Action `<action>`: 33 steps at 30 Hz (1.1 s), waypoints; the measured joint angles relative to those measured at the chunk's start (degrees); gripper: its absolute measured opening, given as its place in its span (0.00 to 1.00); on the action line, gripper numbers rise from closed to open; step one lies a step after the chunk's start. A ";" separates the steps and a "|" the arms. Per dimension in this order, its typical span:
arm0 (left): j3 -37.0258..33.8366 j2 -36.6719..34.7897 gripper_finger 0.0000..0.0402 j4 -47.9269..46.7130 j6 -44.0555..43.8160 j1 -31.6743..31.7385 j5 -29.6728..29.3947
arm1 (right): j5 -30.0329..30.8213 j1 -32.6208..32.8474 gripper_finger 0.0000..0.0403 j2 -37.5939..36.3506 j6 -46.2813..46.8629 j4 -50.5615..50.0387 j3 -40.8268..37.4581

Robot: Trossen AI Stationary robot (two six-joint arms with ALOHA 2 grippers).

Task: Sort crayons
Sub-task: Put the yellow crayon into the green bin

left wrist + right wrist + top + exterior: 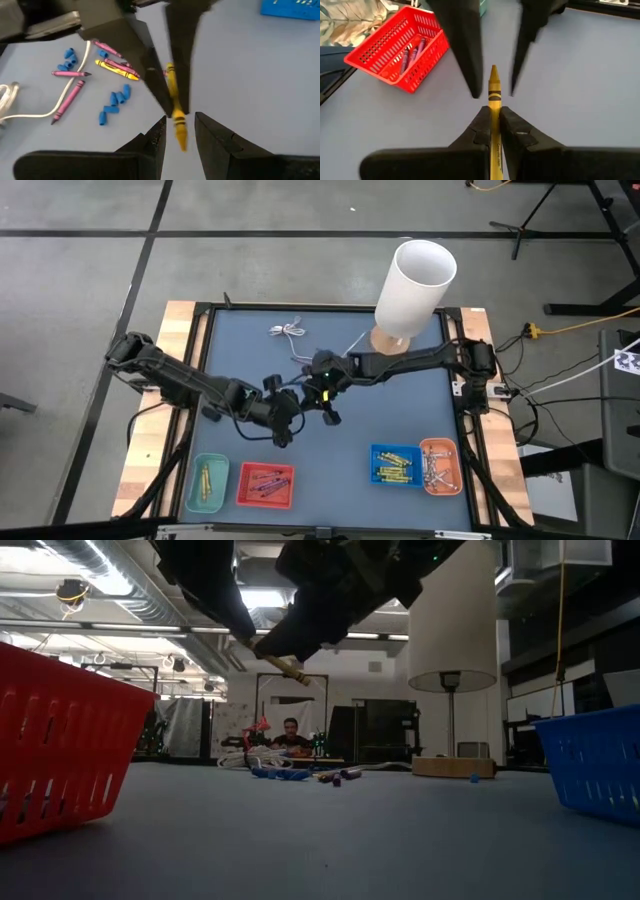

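Above the table's middle my right gripper (493, 112) is shut on a yellow crayon (493, 92). The crayon's pointed tip sticks out ahead of the fingers. My left gripper (180, 131) faces it, open. Its two fingers stand on either side of the crayon's tip (181, 140) without touching. In the low view the crayon (281, 663) slants down, high over the mat. Loose pink crayons (70, 97) and a yellow one (117, 70) lie flat on the mat near small blue bits (114, 102). My right gripper pinches the yellow crayon's wrapped shaft (494, 107) between its two fingers. The crayon lies along the fingers, and its pointed end (493, 72) juts out past their tips. The fingers slant downward toward the left gripper. The crayon is lifted clear of the table.
Along the near edge stand a teal basket (207, 485), a red basket (266, 485) holding crayons, a blue basket (396, 464) with yellow crayons, and an orange basket (440, 465). A tall white cylinder (415, 285) stands at the far right, and a white cable (288, 331) lies at the far middle.
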 joint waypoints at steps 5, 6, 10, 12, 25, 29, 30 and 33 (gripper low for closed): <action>0.00 0.00 0.21 -0.13 -0.07 0.73 0.39 | 0.23 0.27 0.05 0.00 -0.08 -0.04 0.00; 0.00 0.00 0.21 -0.24 -0.07 0.84 0.51 | 0.05 0.26 0.05 0.00 -0.04 -0.03 0.00; 0.00 0.00 0.21 -0.35 -0.07 1.23 2.26 | -0.15 0.12 0.05 0.00 0.01 -0.03 0.00; 0.00 0.00 0.21 -0.53 -0.07 1.22 3.01 | -0.15 0.12 0.05 0.00 0.04 -0.05 0.00; 0.00 0.00 0.21 -0.68 -0.05 1.22 3.03 | -0.22 0.18 0.05 0.00 2.01 -0.05 0.00; 0.00 0.00 0.21 -1.42 -0.07 1.22 3.05 | -1.08 0.16 0.05 0.00 2.90 -0.07 0.00; 0.02 0.00 0.21 -1.89 -0.07 1.22 3.11 | -1.58 0.16 0.05 0.00 3.74 -0.06 0.00; 0.04 0.02 0.21 -2.61 -0.07 1.18 3.13 | -2.85 0.10 0.05 0.00 5.06 -0.07 0.00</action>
